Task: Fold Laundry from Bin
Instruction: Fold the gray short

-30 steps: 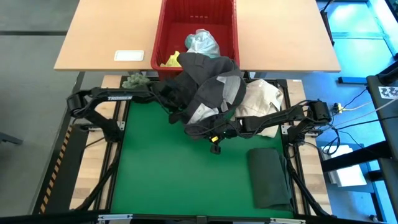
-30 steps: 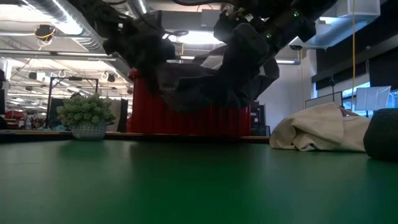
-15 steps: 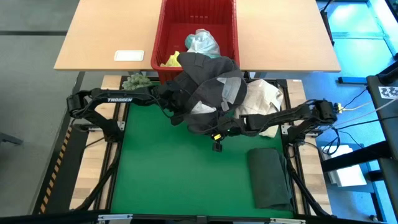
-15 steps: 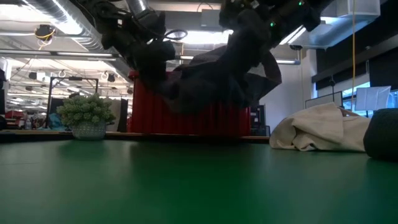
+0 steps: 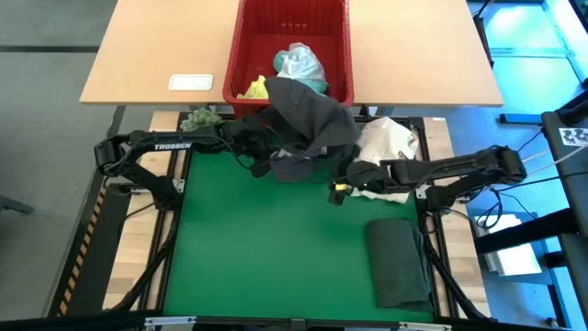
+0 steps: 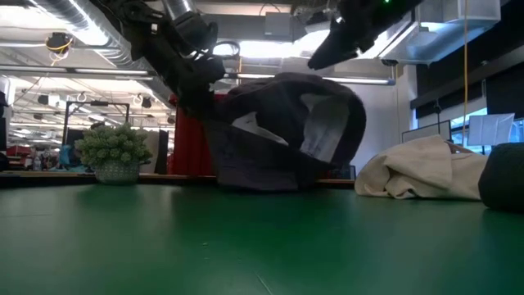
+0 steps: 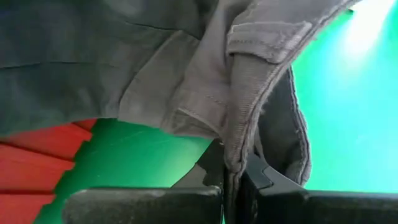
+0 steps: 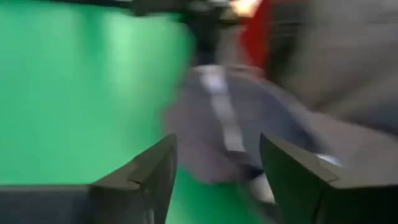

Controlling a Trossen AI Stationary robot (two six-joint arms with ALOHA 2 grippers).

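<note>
Left gripper (image 5: 266,158) clenched on grey garment (image 5: 308,129), which we are hanging over near rim of red bin (image 5: 344,55), at 12 o'clock of counter (image 5: 257,257). Right gripper (image 5: 342,184) released, empty. Risk: single pinch slipping, garment slumping into heap.

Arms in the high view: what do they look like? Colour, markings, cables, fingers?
Both arms are dark, near-black, built of slim jointed links. The left arm carries white lettering along its link. The right arm shows no lettering that can be read; near the right gripper sits a small yellow spot. Thin dark cables trail by its base. The right wrist view shows two dark, wedge-shaped fingers.
</note>
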